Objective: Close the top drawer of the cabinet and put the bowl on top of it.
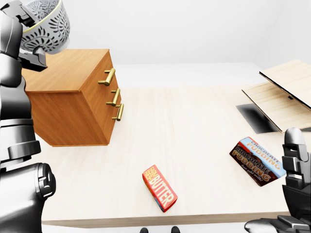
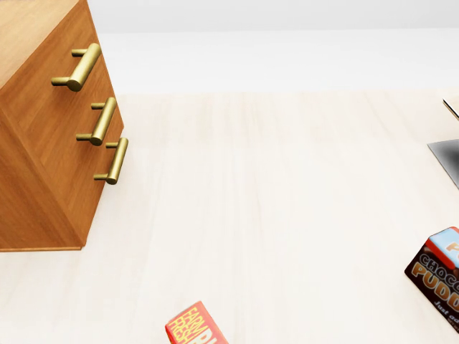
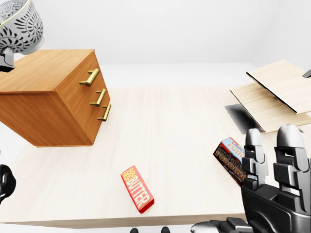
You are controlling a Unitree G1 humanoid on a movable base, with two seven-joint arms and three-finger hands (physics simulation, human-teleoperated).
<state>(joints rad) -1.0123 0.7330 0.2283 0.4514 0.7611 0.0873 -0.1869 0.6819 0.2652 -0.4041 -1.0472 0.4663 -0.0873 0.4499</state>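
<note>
The wooden cabinet (image 1: 73, 92) stands at the left of the pale table (image 1: 194, 126). Its three brass-handled drawers all look flush; the top drawer's handle (image 2: 77, 68) lines up with the two below. The grey patterned bowl (image 1: 46, 24) hangs in the air above the cabinet's top left corner, tilted, with my left hand (image 1: 28, 36) shut on its rim and underside. My right hand (image 3: 274, 160) is low at the right edge with its fingers upright and open, holding nothing, beside the pudding box.
A red butter box (image 1: 159, 188) lies near the table's bottom edge. A chocolate pudding box (image 1: 257, 161) lies at the right. Light wooden boards (image 1: 282, 94) with a dark shadow below them sit at the far right.
</note>
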